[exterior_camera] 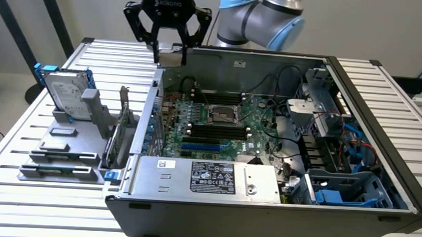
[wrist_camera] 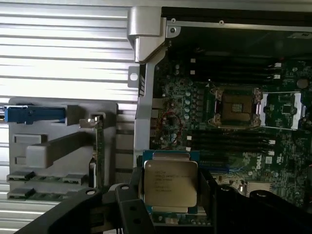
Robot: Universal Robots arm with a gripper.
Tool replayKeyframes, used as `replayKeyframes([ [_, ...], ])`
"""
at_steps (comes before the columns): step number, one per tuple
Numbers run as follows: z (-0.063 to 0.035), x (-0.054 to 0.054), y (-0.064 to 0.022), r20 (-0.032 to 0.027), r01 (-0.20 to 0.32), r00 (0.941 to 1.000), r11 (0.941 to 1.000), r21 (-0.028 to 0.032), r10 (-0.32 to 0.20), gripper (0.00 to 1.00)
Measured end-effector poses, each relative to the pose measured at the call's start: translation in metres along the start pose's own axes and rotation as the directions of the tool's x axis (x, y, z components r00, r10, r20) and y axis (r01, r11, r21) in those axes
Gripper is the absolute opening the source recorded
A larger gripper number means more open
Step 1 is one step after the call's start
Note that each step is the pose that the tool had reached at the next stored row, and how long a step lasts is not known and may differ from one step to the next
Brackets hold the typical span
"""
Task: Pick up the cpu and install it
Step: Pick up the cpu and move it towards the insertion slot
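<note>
Well apart from the socket (exterior_camera: 224,115), the cpu (wrist_camera: 170,183) is pinched edgewise in the end effector (wrist_camera: 170,192); it should be kept level and squared to the socket.

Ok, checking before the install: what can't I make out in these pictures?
- cpu print: too small to read, wrist view.
- cpu in exterior view: small and blurred.
- Socket pins: too small, both views.
- Motherboard: cut off by edge, wrist view.
</note>
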State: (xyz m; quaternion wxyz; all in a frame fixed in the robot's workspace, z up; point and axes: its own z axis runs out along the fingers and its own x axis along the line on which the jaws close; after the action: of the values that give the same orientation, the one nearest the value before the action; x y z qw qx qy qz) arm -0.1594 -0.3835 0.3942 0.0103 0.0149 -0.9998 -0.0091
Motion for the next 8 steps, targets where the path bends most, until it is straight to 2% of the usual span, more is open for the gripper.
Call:
replayKeyframes([
  [8,0.0072,-0.037,0.0119,0.0000,0.000,1.0000,1.0000,0.0000,0.000,0.55],
])
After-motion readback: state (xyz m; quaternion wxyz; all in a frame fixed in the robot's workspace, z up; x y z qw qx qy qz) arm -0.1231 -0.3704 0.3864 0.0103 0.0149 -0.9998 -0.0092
